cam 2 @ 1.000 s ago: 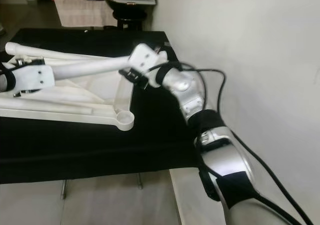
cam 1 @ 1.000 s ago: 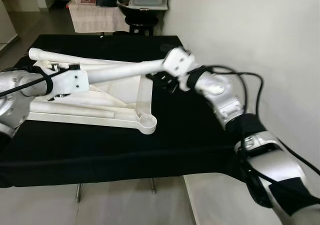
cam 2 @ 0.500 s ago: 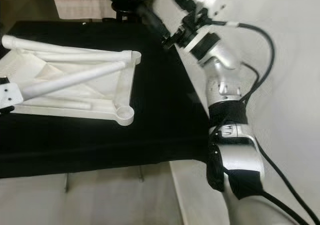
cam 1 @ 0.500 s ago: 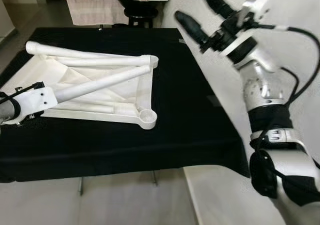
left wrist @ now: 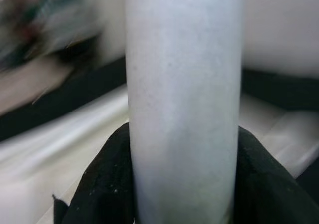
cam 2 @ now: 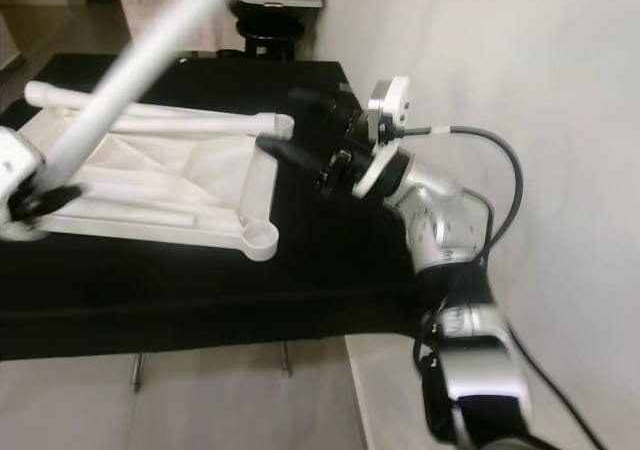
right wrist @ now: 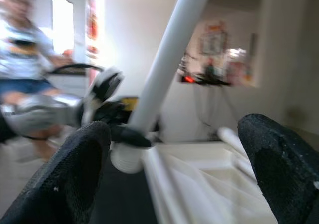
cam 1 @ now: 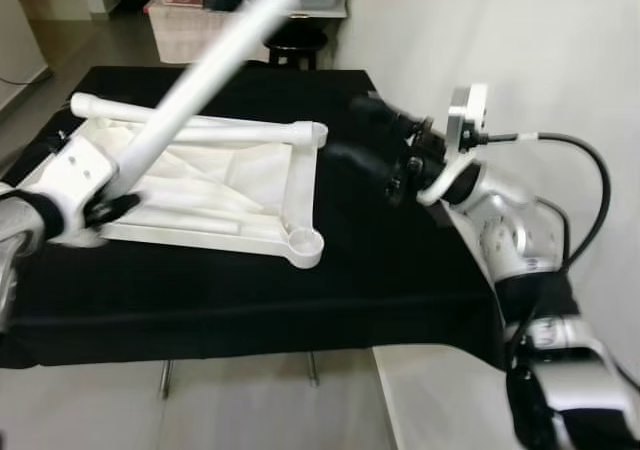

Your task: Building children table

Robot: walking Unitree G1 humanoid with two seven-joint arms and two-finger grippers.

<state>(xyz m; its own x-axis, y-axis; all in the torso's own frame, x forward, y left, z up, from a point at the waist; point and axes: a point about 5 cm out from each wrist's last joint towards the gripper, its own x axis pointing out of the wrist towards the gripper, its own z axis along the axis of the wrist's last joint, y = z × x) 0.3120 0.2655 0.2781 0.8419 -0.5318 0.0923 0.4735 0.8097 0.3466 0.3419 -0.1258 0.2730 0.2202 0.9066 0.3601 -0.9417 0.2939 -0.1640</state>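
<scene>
Currently the left gripper (cam 1: 105,208) is clamped on the lower end of a white table leg (cam 1: 190,85), which slants up and away over the white tabletop (cam 1: 210,185) lying upside down on the black-covered table (cam 1: 380,260). The right gripper (cam 1: 362,135) hovers just beyond the tabletop's far right corner, fingers (right wrist: 75,174) spread wide and holding nothing.

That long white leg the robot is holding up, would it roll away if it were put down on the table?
Probably: the table leg looks round and smooth. It seems stiff, staying straight though the left gripper holds only its end.
</scene>
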